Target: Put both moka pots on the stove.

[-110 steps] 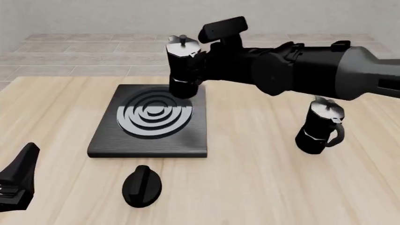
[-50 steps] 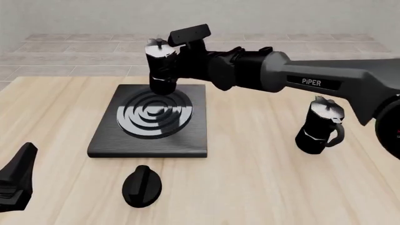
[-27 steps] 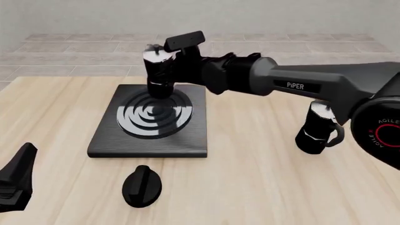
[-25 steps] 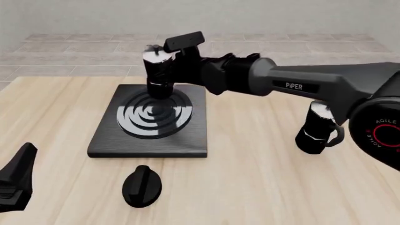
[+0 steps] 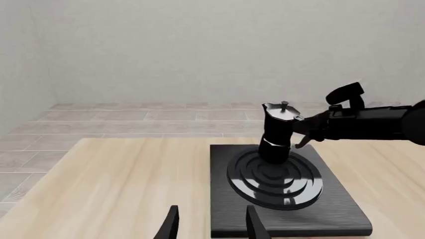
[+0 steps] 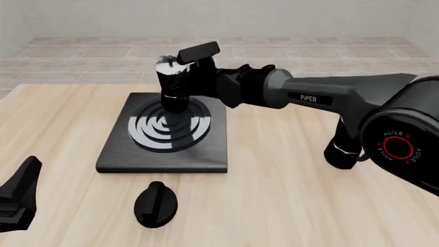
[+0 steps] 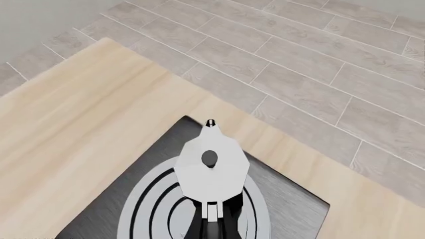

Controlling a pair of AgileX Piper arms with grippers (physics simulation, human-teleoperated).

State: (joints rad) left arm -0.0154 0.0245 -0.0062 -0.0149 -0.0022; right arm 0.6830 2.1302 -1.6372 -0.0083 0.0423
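One moka pot (image 6: 170, 82) is upright in my right gripper (image 6: 186, 81), which is shut on its handle side. Its base is at or just above the far part of the stove's ring burner (image 6: 168, 126). The left wrist view shows this pot (image 5: 276, 132) over the stove (image 5: 332, 214), with the right gripper (image 5: 304, 133) beside it. The right wrist view looks down on its silvery lid (image 7: 211, 172). The second moka pot (image 6: 338, 153) stands on the table at the right, partly hidden behind my right arm. My left gripper (image 6: 19, 198) is open and empty at the near left.
A black oval knob with a ridge (image 6: 156, 204) lies on the table in front of the stove. The right arm (image 6: 322, 95) spans the table from the right edge to the stove. The wooden table (image 6: 274, 195) ends at a tiled floor behind.
My right arm has carried the moka pot left and down, from beside the stove's far right corner to over the far part of the burner. The left gripper has not moved.
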